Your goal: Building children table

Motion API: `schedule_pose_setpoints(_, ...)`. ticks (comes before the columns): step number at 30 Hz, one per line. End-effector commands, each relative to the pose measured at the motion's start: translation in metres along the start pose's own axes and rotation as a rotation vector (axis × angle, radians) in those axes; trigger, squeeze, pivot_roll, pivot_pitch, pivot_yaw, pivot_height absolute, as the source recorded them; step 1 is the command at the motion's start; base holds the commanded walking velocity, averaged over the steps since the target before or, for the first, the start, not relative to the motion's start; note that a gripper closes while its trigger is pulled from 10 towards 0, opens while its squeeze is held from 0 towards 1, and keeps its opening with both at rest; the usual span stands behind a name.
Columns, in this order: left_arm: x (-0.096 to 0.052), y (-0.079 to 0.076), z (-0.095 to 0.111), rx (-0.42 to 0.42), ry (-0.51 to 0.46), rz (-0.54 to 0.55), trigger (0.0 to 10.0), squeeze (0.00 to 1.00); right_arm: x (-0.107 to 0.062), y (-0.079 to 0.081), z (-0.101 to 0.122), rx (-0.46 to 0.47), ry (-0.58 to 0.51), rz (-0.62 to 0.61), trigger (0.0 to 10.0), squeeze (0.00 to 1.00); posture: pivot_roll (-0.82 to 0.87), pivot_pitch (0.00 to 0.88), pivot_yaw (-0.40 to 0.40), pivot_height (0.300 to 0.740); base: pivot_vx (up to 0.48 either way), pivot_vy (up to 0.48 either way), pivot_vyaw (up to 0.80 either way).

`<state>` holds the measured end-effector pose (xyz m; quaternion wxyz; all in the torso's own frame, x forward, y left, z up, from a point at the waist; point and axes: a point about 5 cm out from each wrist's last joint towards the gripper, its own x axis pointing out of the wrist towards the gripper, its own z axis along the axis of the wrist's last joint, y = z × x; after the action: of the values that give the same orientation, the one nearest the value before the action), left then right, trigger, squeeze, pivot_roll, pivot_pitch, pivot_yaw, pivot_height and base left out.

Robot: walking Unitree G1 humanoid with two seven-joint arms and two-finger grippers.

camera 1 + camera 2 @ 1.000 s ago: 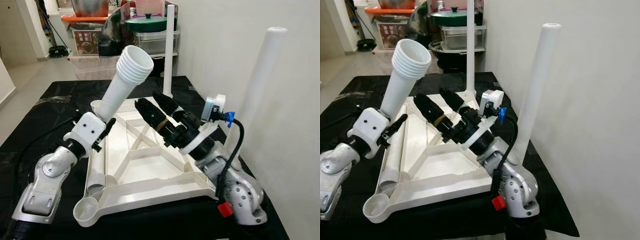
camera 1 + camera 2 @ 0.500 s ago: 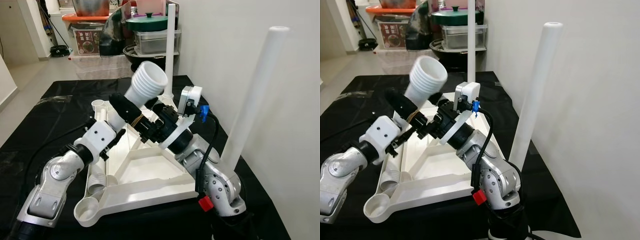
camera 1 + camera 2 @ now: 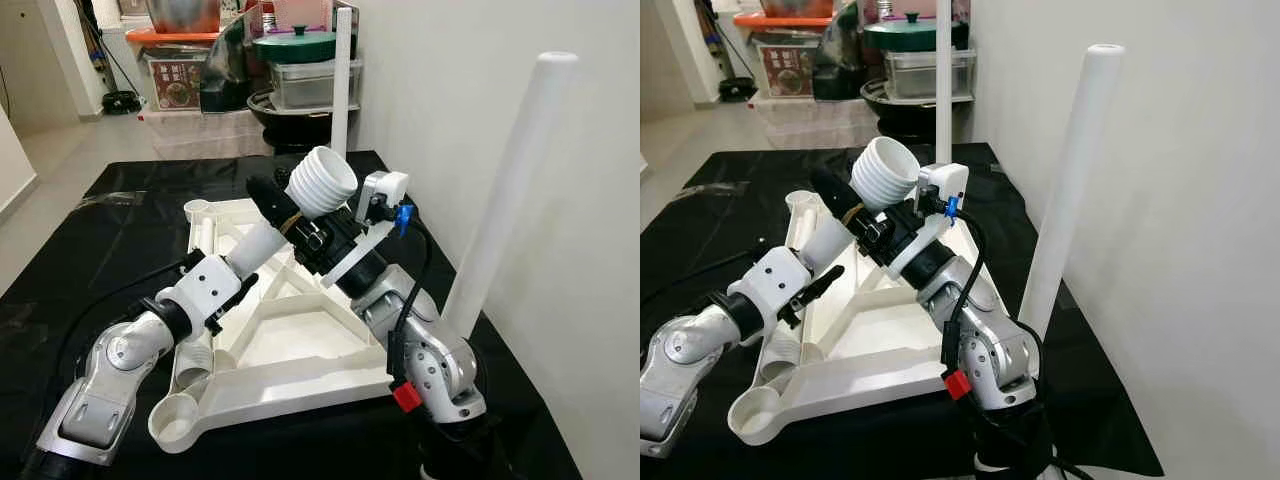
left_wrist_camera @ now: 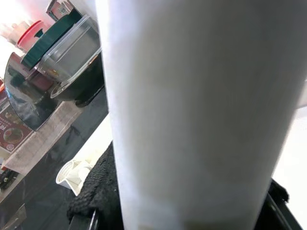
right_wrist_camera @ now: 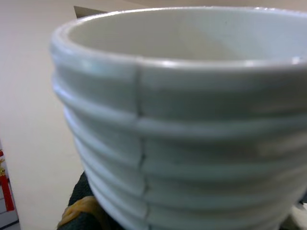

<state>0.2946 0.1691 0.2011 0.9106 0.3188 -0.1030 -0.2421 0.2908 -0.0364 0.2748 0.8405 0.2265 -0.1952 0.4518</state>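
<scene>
— Left eye view first: where is the table leg (image 3: 290,208)?
— It slants up over the upturned white tabletop (image 3: 300,385), its ribbed, open end highest and its smooth tube running down toward the robot's left.
— Who holds it?
— Both. The left gripper (image 3: 232,272) is clamped on the smooth lower part of the tube; in the left wrist view the tube runs straight out between the black fingers (image 4: 96,191). The right gripper (image 3: 290,212) reaches in from the other side and is closed on the leg just below the ribbed end, with one black finger (image 3: 268,195) lying across the tube; the right wrist view has the ribs right in front of it.
— And around it?
— The tabletop lies underside up on a black cloth (image 3: 110,230). Two white legs already stand upright in its corners by the wall, a near leg (image 3: 505,190) and a far leg (image 3: 340,100). Another ribbed leg (image 3: 190,360) lies along the tabletop's left edge. Beyond the cloth are stacked storage containers (image 3: 300,70).
</scene>
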Motion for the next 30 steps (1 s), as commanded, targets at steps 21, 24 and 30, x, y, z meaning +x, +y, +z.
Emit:
schedule_pose_setpoints(21,0.000,0.020,0.024,0.028,-0.152,0.152,10.0,1.00,0.000,-0.031,0.009,0.028,-0.104,-0.229,0.0,0.00,0.08,0.000,-0.007,0.740,0.000,0.000,0.00)
schedule_pose_setpoints(24,0.000,0.029,0.030,0.047,-0.171,0.217,10.0,1.00,-0.002,-0.050,0.022,-0.055,-0.143,-0.342,0.0,0.00,0.08,0.000,-0.008,0.740,0.000,0.000,0.00)
schedule_pose_setpoints(30,0.000,0.033,0.037,0.046,-0.189,0.265,10.0,1.00,-0.010,-0.082,0.045,-0.108,-0.226,-0.524,0.0,0.00,0.09,0.000,-0.009,0.740,0.000,0.000,0.00)
